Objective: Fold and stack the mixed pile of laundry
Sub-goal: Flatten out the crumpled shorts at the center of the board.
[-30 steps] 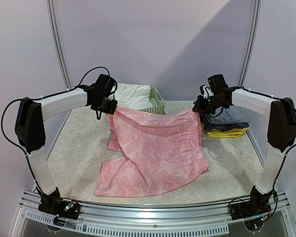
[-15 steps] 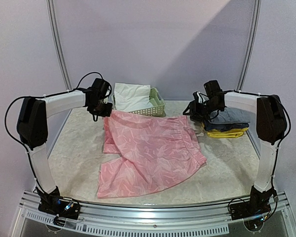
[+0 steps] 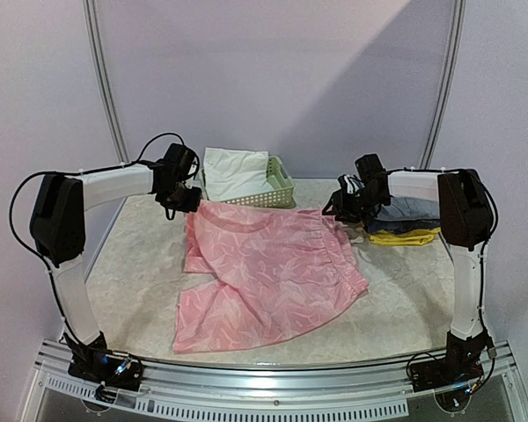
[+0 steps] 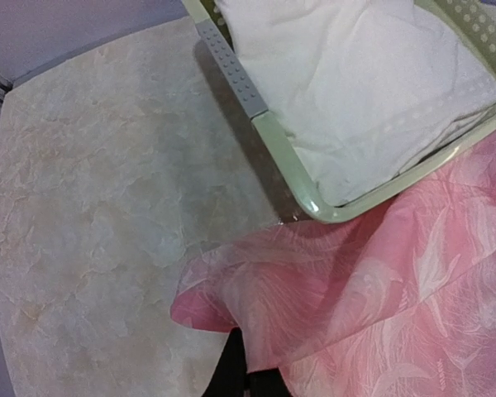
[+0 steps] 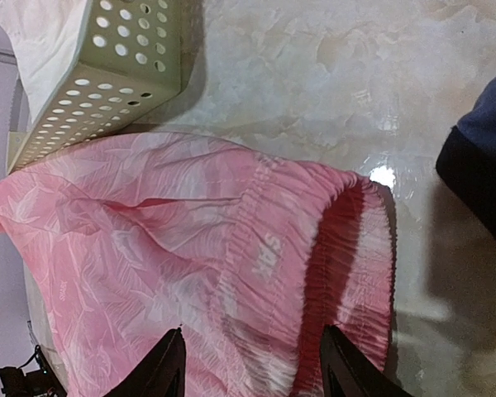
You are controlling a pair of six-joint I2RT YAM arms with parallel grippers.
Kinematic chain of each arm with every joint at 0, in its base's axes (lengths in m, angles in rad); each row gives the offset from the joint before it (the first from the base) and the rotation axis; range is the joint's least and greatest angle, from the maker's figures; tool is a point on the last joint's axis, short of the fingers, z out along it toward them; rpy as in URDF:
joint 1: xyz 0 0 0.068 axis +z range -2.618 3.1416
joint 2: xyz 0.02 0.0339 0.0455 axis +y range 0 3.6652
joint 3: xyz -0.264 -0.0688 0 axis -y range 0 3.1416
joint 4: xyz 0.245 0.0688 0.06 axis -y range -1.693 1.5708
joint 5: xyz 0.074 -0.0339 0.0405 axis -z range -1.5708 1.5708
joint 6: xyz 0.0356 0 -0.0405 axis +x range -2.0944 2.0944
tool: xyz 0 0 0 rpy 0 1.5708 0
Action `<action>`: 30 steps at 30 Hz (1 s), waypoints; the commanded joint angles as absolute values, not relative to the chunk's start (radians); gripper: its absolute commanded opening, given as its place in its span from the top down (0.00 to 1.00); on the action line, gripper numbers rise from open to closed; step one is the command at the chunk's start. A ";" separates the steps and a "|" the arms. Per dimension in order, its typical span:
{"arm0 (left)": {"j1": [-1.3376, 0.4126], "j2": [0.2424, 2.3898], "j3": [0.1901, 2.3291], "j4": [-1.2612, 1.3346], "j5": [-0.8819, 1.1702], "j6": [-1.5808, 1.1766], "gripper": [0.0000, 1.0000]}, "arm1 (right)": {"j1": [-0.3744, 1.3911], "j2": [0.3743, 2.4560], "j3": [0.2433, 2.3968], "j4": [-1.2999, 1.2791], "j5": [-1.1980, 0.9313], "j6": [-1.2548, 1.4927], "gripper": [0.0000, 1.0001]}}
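Since a second ago the pink piece (image 3: 268, 268) is lowered from a hanging stretch between both arms and is laid mostly on the worktop (image 3: 141, 272), centre of the top view. The right jaws are spread and let off the waistband, centre right. The left jaws are pressed together, pinching the upper-left corner beside the basket (image 3: 280, 186). The white piece (image 3: 233, 171) is left in the basket, upper centre. Folded dark blue and yellow clothes (image 3: 405, 220) are stacked at right. Progress is judged well along, though the pink piece is spread but not folded, the white piece untouched.
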State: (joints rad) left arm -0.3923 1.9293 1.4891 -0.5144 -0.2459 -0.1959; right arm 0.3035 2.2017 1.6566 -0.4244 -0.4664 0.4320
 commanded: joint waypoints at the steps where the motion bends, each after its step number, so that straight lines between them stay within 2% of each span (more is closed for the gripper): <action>1: -0.388 1.908 1.466 -0.505 -0.236 -0.204 1.00 | 0.302 2.254 1.711 -0.431 -0.447 0.416 0.45; 5: -0.388 1.904 1.459 -0.505 -0.237 -0.203 1.00 | 0.303 2.279 1.719 -0.420 -0.479 0.418 0.49; 9: -0.388 1.904 1.453 -0.500 -0.240 -0.203 1.00 | 0.307 2.291 1.718 -0.394 -0.529 0.420 0.61; 11: -0.388 1.904 1.453 -0.500 -0.241 -0.203 1.00 | 0.309 2.296 1.720 -0.384 -0.551 0.422 0.70; 14: -0.388 1.896 1.448 -0.504 -0.237 -0.204 1.00 | 0.315 2.286 1.716 -0.390 -0.552 0.426 0.90; 16: -0.388 1.886 1.439 -0.503 -0.235 -0.202 1.00 | 0.322 2.259 1.713 -0.410 -0.530 0.421 0.99; 24: -0.388 1.830 1.416 -0.535 -0.237 -0.201 1.00 | 0.326 2.125 1.777 -0.544 -0.401 0.396 1.00; 30: -0.388 1.840 1.435 -0.557 -0.269 -0.196 1.00 | 0.307 2.172 1.903 -0.567 -0.326 0.403 1.00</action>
State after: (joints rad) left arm -0.3923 1.8511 1.4242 -0.5217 -0.2474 -0.1955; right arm 0.3202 2.1777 1.8240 -0.5407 -0.4019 0.4065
